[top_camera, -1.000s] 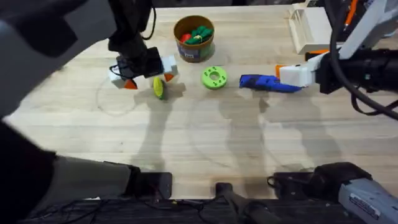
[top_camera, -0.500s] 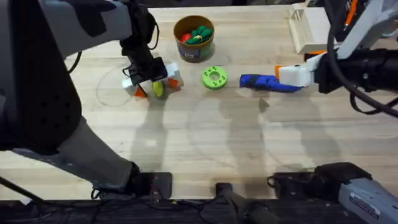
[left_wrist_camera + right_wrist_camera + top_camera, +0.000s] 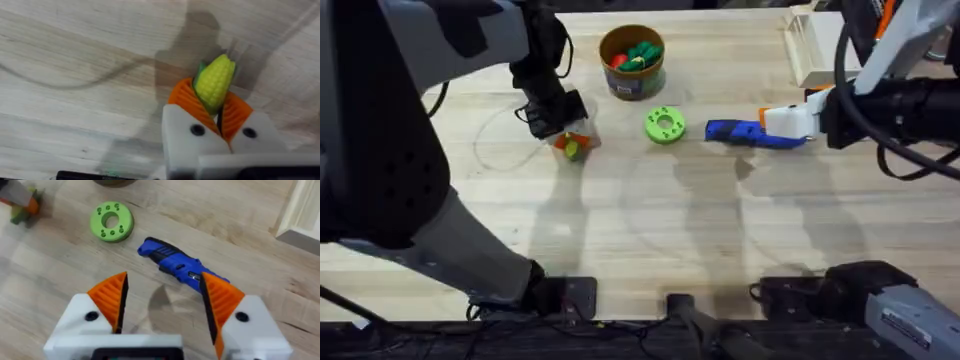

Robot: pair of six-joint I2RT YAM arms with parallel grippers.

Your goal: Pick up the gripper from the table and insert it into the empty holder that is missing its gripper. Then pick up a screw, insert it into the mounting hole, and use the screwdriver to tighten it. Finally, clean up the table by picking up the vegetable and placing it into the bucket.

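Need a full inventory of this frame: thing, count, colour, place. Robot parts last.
Yellow toy corn vegetable with green end: 1, yellow and green, left of table centre, clamped between the left jaws.
Round ochre bucket: 1, ochre with a dark band, back centre, red and green toy pieces inside.
Green ring-shaped disc: 1, green, table centre, in front of the bucket.
Blue pen-shaped screwdriver: 1, blue, right of the disc, lying flat.
White slatted rack: 1, white, back right corner.
Wooden table: 1, light wood.
Left gripper: 1, white with orange pads, shut on the vegetable.
Right gripper: 1, white with orange pads, open beside the screwdriver.
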